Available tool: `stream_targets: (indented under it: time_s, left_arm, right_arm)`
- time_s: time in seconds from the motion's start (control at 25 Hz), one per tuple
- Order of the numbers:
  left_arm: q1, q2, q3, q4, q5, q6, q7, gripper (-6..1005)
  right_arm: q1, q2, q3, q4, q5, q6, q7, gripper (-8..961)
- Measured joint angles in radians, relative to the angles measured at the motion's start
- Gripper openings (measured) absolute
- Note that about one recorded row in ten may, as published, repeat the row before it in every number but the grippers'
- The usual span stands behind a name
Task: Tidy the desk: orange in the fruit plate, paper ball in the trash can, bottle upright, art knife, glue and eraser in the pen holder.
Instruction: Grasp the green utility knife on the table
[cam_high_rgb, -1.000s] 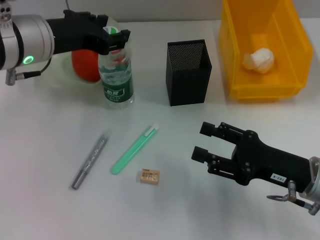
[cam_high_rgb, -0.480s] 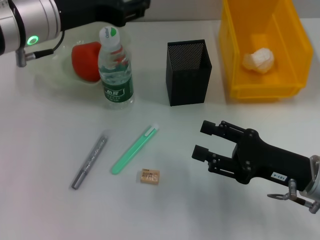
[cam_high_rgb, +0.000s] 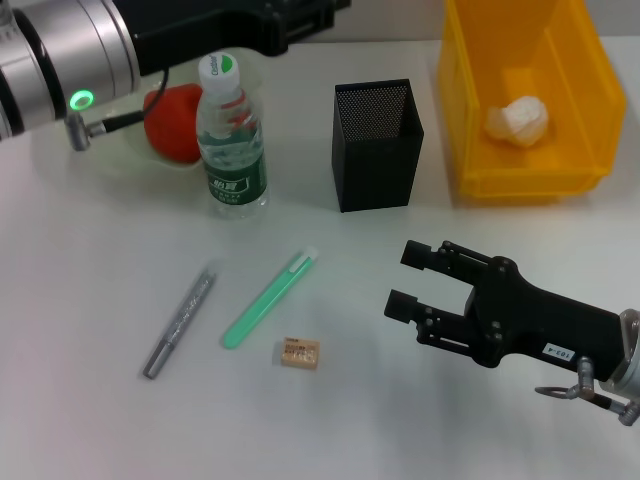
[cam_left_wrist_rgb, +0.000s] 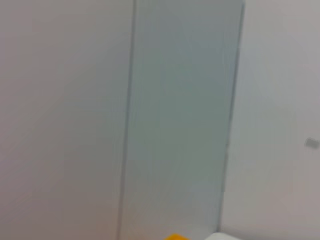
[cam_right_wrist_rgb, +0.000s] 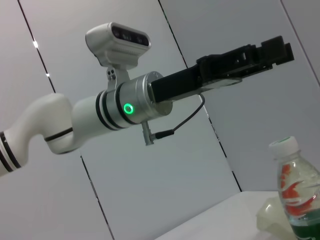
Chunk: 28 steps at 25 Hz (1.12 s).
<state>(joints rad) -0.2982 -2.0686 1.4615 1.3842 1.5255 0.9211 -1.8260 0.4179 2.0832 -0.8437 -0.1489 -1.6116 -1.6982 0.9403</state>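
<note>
The bottle (cam_high_rgb: 232, 140) stands upright and free beside the orange (cam_high_rgb: 172, 122), which lies in the pale-green fruit plate (cam_high_rgb: 150, 160). My left gripper (cam_high_rgb: 310, 12) hangs high above and behind them, open and empty; the right wrist view also shows the left gripper (cam_right_wrist_rgb: 272, 54) above the bottle (cam_right_wrist_rgb: 297, 190). The paper ball (cam_high_rgb: 518, 120) lies in the yellow trash can (cam_high_rgb: 470, 150). On the table in front of the black mesh pen holder (cam_high_rgb: 377, 145) are the green art knife (cam_high_rgb: 268, 298), the grey glue stick (cam_high_rgb: 180, 320) and the tan eraser (cam_high_rgb: 300, 352). My right gripper (cam_high_rgb: 405, 280) hovers open to the right of the eraser.
The pen holder stands between the bottle and the trash can. The left wrist view shows only a plain wall panel. White table surface surrounds the three small items.
My left gripper has moved away from the bottle's cap and risen up and to the right, leaving the bottle standing. The right arm has barely moved.
</note>
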Motion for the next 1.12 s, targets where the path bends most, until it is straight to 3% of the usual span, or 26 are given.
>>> stream_targets:
  time_s: [0.28, 0.64, 0.92, 1.12]
  left_arm:
    - [-0.006, -0.001, -0.038, -0.104, -0.14, 0.181, 0.159, 575]
    - [-0.024, -0.001, -0.056, -0.296, -0.16, 0.477, 0.387, 573]
    - [-0.03, 0.001, -0.13, -0.476, -0.159, 0.624, 0.45, 572]
    - [-0.031, 0.017, -0.195, -0.594, -0.152, 0.684, 0.5, 571]
  right_arm:
    - [0.004, 0.0, 0.0, -0.003, -0.002, 0.0, 0.0, 737]
    - [0.002, -0.003, 0.0, -0.011, -0.004, 0.0, -0.001, 736]
    - [-0.046, -0.006, -0.001, -0.14, -0.045, -0.003, 0.073, 736]
    - [-0.065, -0.006, -0.001, -0.226, -0.113, -0.03, 0.125, 736]
